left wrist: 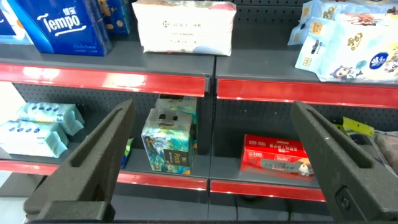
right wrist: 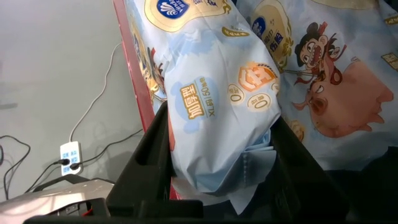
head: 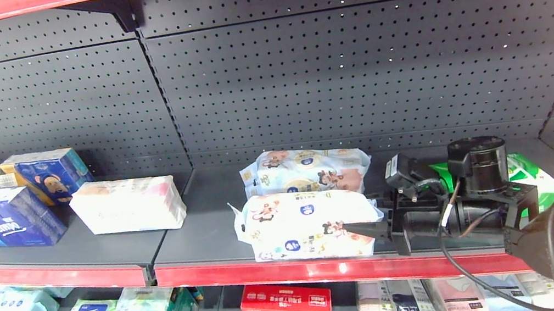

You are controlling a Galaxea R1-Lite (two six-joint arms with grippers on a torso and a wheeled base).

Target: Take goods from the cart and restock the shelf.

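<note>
Nearest us, our left gripper (left wrist: 211, 107) stood with its fingers wide apart, facing the lower shelves (left wrist: 267, 188). Our right gripper (head: 370, 230) was clamped on the end of a cartoon-printed pack (head: 307, 225), which lay at the front edge of the shelf (head: 197, 246). Just behind it lay a second such pack (head: 307, 170), with a green pack (head: 533, 179) to the right, then the perforated back panel (head: 352, 71).

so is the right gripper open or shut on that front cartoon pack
Shut on it: the right gripper pinches the front pack between both fingers.
</note>
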